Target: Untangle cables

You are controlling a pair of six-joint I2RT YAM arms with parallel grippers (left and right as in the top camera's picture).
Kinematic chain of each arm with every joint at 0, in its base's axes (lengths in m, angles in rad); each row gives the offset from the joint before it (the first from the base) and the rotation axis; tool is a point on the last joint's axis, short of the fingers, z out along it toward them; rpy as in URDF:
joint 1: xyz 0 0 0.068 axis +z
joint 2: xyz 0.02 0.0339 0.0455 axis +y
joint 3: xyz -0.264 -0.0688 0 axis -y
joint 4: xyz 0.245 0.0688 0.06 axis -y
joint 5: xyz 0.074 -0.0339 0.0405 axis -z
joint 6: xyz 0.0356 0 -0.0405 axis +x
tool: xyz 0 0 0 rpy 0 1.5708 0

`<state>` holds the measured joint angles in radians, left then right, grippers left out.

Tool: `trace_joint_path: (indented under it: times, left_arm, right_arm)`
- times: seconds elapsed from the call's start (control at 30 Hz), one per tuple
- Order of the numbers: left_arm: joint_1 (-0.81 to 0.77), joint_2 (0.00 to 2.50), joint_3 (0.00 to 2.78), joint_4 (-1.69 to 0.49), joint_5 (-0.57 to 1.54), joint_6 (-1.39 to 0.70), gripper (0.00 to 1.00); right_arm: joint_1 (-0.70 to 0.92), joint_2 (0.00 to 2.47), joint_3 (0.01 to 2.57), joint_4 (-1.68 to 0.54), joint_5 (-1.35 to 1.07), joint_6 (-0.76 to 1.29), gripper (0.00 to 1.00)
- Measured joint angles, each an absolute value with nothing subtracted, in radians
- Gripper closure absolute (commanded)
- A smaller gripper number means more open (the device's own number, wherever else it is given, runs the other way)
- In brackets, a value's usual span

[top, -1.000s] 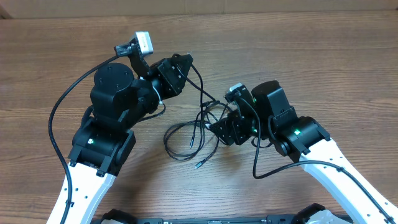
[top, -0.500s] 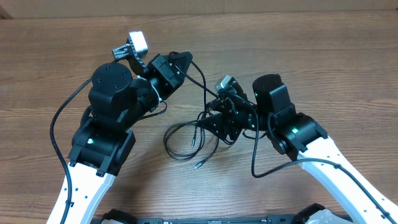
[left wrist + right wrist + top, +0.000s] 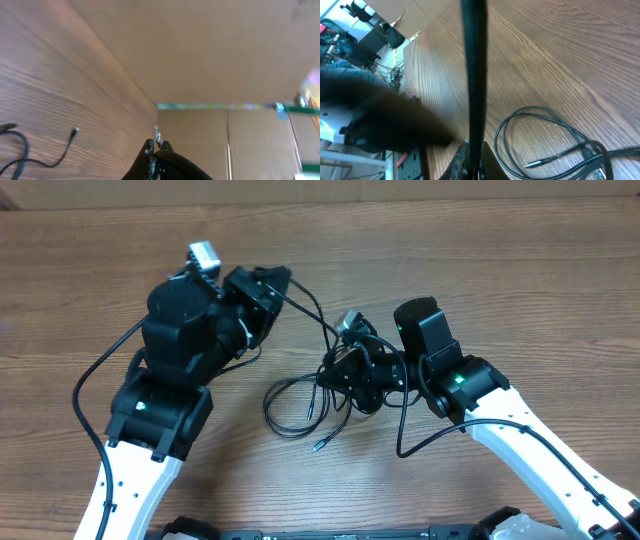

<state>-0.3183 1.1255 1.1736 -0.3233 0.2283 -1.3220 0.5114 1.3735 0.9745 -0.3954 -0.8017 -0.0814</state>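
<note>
**Overhead.** The cables (image 3: 300, 405) lie as a loose loop on the table (image 3: 520, 280), between the two arms. One strand rises from the loop's upper right to the left gripper (image 3: 278, 278), which is up and to the left of the loop. The right gripper (image 3: 330, 372) sits at the knot on the loop's right edge. How either gripper's jaws stand is hard to see from here. The cords look light, limp and thin, so they are likely to slip unless pinched close to a plug or a crossing. There is bare wood on every side of the loop for pulling the strands apart.

**Left wrist.** The left gripper (image 3: 156, 149) is pressed together on a small metallic plug tip (image 3: 158, 135), lifted above the table. Part of the loop and a free plug (image 3: 75, 131) lie far below to the left. A cardboard wall (image 3: 200, 50) stands past the table's far edge, and it limits travel in that direction.

**Right wrist.** The right gripper (image 3: 470, 159) is closed, with a taut strand (image 3: 474, 60) running straight into its fingertips. The loop lies just to its right on the wood. The table edge is up and to the left of the loop, so I would pull gently and away from it.
</note>
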Motion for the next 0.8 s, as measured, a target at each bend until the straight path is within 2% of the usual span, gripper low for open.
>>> trace_joint_path:
  times: [0.07,0.13,0.2,0.23,0.27,0.33,0.37,0.57,0.8]
  left_arm:
    - [-0.311,1.126,1.174,-0.363,0.21,-1.332,0.81]
    - [-0.311,1.126,1.174,-0.426,0.188,-1.338,0.62]
    - [-0.311,1.126,1.174,-0.492,0.155,-1.345,0.3]
    - [-0.311,1.126,1.174,-0.522,0.138,-1.352,0.19]
    - [-0.311,1.126,1.174,-0.555,0.117,-1.353,0.11]
    - [-0.311,1.126,1.174,-0.608,0.084,-1.346,0.03]
    - [-0.311,1.126,1.174,-0.636,0.07,-1.339,0.0]
    - [-0.311,1.126,1.174,-0.78,0.022,-1.237,0.0]
    - [-0.311,1.126,1.175,-0.925,0.009,-1.118,0.0]
  right_arm:
    - [0.511,1.374,0.974,-0.397,-0.807,-0.079,0.96]
    - [0.511,1.374,0.974,-0.395,-0.81,-0.078,0.96]
    - [0.511,1.374,0.974,-0.395,-0.812,-0.07,0.96]
    - [0.511,1.374,0.974,-0.392,-0.813,-0.062,0.96]
    - [0.511,1.374,0.974,-0.388,-0.813,-0.054,0.96]
    - [0.511,1.372,0.974,-0.385,-0.813,-0.036,0.96]
    - [0.511,1.371,0.974,-0.385,-0.813,-0.028,0.96]
    - [0.51,1.314,0.992,-0.382,-0.813,0.01,0.96]
    - [0.51,1.213,1.137,-0.367,-0.81,0.074,0.96]
